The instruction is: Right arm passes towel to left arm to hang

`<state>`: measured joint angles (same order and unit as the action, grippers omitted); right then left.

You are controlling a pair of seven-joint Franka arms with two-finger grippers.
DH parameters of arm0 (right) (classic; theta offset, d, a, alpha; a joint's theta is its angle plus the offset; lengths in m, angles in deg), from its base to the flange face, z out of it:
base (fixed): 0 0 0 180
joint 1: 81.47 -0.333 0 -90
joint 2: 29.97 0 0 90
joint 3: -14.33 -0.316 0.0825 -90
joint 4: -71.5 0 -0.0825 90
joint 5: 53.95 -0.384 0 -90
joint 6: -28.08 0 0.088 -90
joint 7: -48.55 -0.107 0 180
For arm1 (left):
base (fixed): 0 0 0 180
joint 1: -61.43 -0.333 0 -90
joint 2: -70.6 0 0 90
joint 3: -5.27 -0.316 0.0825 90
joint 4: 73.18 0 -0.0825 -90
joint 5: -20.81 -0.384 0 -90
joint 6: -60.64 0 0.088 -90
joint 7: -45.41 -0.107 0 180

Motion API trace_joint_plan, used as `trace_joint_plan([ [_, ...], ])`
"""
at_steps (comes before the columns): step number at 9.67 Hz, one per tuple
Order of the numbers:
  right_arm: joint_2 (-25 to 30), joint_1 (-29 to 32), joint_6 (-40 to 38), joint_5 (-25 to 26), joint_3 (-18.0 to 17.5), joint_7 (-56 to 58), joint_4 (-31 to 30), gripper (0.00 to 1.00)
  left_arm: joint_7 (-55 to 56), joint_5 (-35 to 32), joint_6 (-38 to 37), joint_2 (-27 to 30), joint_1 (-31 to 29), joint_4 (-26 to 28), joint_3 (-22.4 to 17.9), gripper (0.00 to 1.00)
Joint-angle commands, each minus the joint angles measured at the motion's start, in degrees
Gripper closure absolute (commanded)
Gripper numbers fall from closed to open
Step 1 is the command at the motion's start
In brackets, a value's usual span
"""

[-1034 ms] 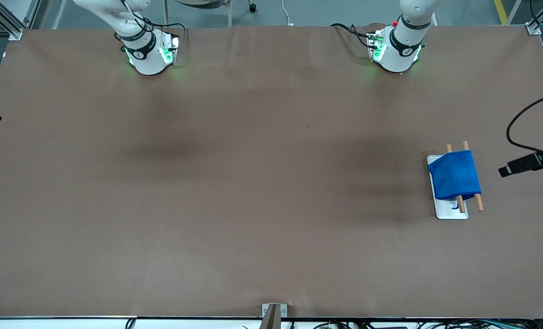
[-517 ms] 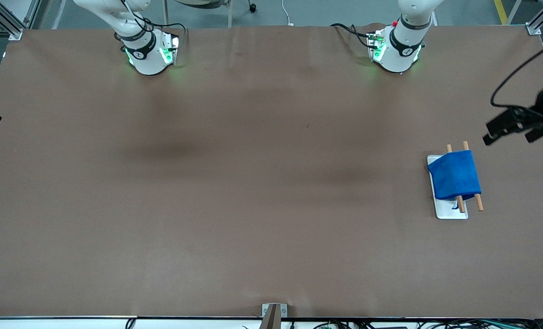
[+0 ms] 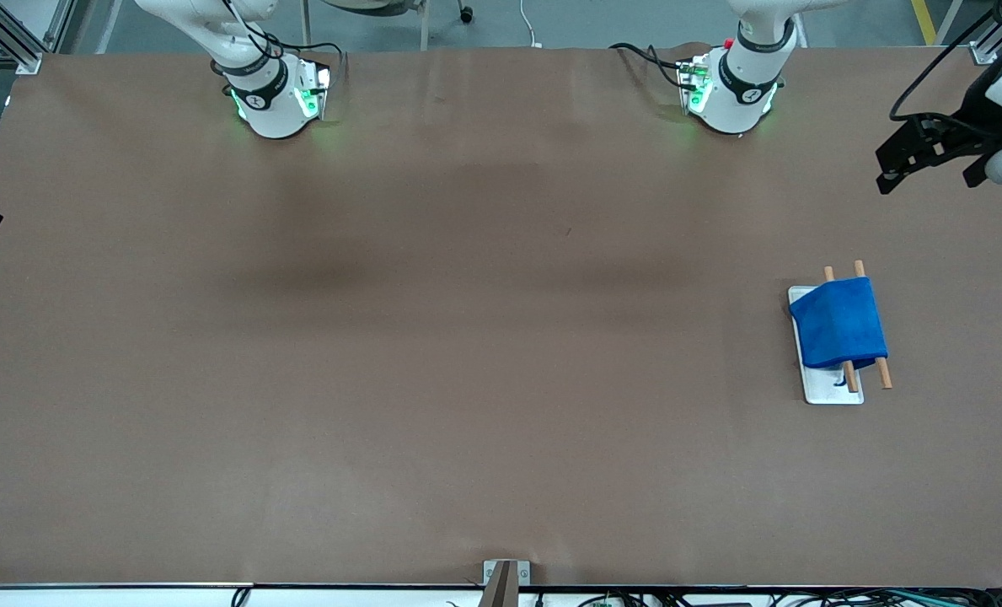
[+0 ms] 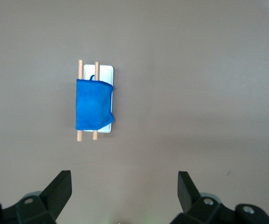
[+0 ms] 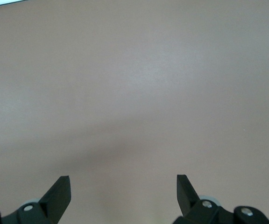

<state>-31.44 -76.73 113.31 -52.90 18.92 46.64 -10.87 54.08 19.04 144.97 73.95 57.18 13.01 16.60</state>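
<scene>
The bright blue towel (image 3: pixel 839 324) hangs draped over two wooden rods (image 3: pixel 883 372) of a small rack with a white base plate (image 3: pixel 833 389), toward the left arm's end of the table. The left wrist view shows the towel (image 4: pixel 93 105) from above on the rack. My left gripper (image 3: pixel 922 153) is up in the air, apart from the rack, open and empty (image 4: pixel 123 179). My right gripper (image 5: pixel 123 183) is open and empty over bare table.
The brown table (image 3: pixel 467 354) carries only the rack. The two arm bases (image 3: pixel 277 101) stand along the table edge farthest from the front camera. A metal bracket (image 3: pixel 505 577) sits at the nearest edge.
My left gripper has risen and moved away from beside the rack toward the arm bases' side of the table. The towel and rack have not moved. The right arm waits.
</scene>
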Motion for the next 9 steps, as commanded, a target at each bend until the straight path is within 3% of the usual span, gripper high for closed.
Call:
trace_joint_plan([
  [1, 0.8, 0.6, 0.0, -0.9, -0.2, 0.6, -1.0, 0.0, -1.9, 1.5, 0.9, 2.0, 2.4, 5.6, -3.3, 0.0],
  [5, 0.8, 0.6, 0.1, -0.9, -0.2, 0.7, -1.0, 0.0, -1.9, 1.5, 2.9, 3.4, 0.7, 8.5, -1.0, 0.0],
  [9, 0.8, 0.7, 0.1, -0.9, -0.2, 0.7, -1.0, 0.0, -2.2, 1.0, 0.0, -0.6, 1.3, 2.1, -1.1, 0.0],
])
